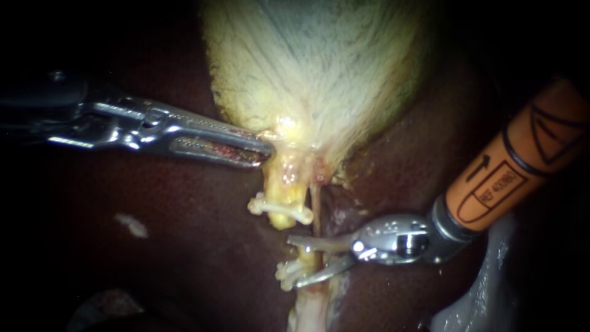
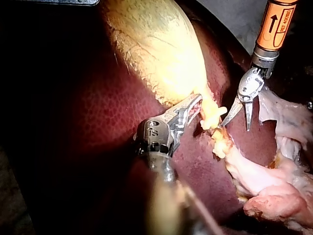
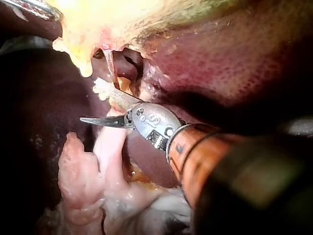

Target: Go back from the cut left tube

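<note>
The pale yellow gallbladder (image 1: 307,67) lies on the dark liver (image 1: 184,258). My left instrument (image 1: 265,150) comes in from the left, its jaws shut on the gallbladder's neck. Below the neck, the yellow left tube (image 1: 289,178) ends in a cut stump with a white clip (image 1: 279,209) across it. A second clip (image 1: 287,270) sits on the lower stump. My right instrument (image 1: 293,262), with an orange shaft, holds its two curved blades open around the gap between the clips. A thin tube (image 1: 315,206) runs down just right of the stump. The open blades (image 3: 93,104) also show in the right wrist view.
Pale loose tissue (image 1: 485,289) lies under the right instrument's shaft. A small white fleck (image 1: 132,224) sits on the liver at lower left. In the left wrist view, pinkish fatty tissue (image 2: 274,196) trails away beyond the clips, beside the right instrument (image 2: 235,126).
</note>
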`<state>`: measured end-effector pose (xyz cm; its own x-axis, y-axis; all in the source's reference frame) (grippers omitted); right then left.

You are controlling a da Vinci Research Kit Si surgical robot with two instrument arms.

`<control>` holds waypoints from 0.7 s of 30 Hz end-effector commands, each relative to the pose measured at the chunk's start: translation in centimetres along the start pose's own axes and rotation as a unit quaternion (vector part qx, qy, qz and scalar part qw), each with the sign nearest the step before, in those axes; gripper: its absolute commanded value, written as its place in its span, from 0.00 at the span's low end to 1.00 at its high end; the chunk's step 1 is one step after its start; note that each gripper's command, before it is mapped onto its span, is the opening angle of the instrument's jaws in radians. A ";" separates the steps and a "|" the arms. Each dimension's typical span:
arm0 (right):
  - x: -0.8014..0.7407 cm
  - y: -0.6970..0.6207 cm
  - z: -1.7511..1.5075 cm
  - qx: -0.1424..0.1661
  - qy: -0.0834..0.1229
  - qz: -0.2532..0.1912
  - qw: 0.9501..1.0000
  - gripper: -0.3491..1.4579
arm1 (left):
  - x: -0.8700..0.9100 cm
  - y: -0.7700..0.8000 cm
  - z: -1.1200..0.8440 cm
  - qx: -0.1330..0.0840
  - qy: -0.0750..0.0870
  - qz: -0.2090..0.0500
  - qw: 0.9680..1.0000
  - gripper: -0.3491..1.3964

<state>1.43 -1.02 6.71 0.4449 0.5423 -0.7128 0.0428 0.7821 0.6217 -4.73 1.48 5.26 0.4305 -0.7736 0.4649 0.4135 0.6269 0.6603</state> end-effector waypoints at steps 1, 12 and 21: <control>0.00 0.00 -0.05 0.001 0.001 -0.004 1.000 0.88 | 0.01 0.01 0.01 0.000 0.000 0.000 1.000 0.00; 0.24 0.16 -0.70 -0.073 0.011 -0.110 0.991 0.98 | 0.01 0.02 0.02 0.000 0.000 0.000 1.000 0.00; 0.46 0.24 -1.02 -0.103 0.024 -0.162 0.981 0.99 | 0.01 0.01 0.02 0.000 0.000 0.000 1.000 0.00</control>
<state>0.74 -0.27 6.19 0.3941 0.2662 -0.8797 -0.0138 0.9587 0.2840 -4.74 1.48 5.28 0.4308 -0.7730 0.4658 0.4124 0.6277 0.6603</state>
